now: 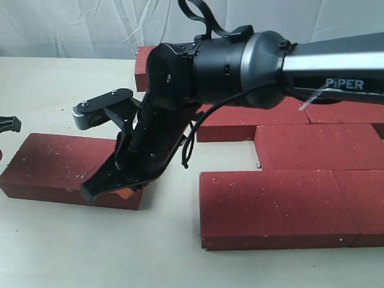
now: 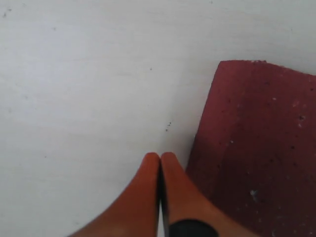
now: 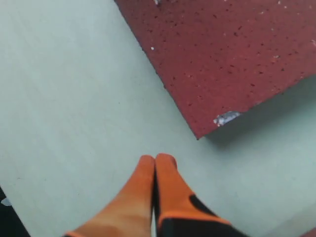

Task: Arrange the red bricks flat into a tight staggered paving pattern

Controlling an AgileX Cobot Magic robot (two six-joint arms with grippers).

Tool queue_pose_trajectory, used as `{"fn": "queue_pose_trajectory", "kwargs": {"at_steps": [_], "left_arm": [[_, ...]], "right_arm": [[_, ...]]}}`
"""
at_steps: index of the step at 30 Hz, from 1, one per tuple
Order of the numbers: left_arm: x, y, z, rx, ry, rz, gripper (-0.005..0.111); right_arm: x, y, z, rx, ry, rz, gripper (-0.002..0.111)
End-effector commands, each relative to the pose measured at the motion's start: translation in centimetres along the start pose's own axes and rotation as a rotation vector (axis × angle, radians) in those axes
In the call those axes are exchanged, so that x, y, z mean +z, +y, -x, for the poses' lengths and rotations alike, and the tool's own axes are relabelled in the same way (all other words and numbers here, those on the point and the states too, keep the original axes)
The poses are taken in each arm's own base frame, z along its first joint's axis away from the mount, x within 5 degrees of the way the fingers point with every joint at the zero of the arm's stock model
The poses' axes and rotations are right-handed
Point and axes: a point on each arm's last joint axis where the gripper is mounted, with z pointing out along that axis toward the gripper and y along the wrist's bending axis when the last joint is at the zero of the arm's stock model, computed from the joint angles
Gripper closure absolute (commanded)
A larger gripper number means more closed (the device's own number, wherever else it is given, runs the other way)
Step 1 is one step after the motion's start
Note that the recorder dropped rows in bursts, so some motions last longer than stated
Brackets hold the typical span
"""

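A loose red brick (image 1: 57, 165) lies flat at the left, apart from the others. My right gripper (image 1: 102, 187) reaches across the middle and comes down at that brick's near right corner, shut with nothing between its orange fingers (image 3: 157, 159). In the right wrist view a brick's corner (image 3: 222, 54) lies just beyond the tips. Paved red bricks fill the right: a front row (image 1: 279, 207), a middle brick (image 1: 318, 147) and a back row (image 1: 252, 120). My left gripper (image 2: 159, 155) is shut and empty over bare table, beside a brick's edge (image 2: 256, 148).
The right arm's black body (image 1: 228, 66) hides part of the back bricks; another red brick (image 1: 143, 66) shows behind it. A bare gap of table (image 1: 225, 156) lies between the loose brick and the paving. A white cloth backdrop (image 1: 72, 27) closes the far side.
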Motion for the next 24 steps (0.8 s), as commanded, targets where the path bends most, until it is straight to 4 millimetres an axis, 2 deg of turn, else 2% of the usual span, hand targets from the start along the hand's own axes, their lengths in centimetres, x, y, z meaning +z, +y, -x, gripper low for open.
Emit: {"fn": "queue_pose_trajectory", "kwargs": {"at_steps": [1, 9, 12, 17, 24], "left_arm": [[0.1, 0.1, 0.1, -0.023, -0.003, -0.008, 0.107], [0.1, 0.0, 0.0, -0.022, 0.005, -0.018, 0.107], [0.7, 0.1, 0.0, -0.024, 0.019, -0.017, 0.107], [2.4, 0.2, -0.2, -0.050, 0.069, -0.038, 0.107], [2.6, -0.1, -0.1, -0.034, 0.065, -0.083, 0.107]], "right_arm": [[1.0, 0.5, -0.2, -0.012, 0.038, 0.015, 0.109], [4.1, 1.2, -1.0, -0.022, 0.115, 0.025, 0.109], [4.8, 1.2, -1.1, -0.039, 0.123, 0.012, 0.109], [5.3, 1.0, -0.9, -0.049, 0.098, -0.005, 0.109], [5.3, 1.0, -0.5, -0.030, 0.055, -0.014, 0.109]]}}
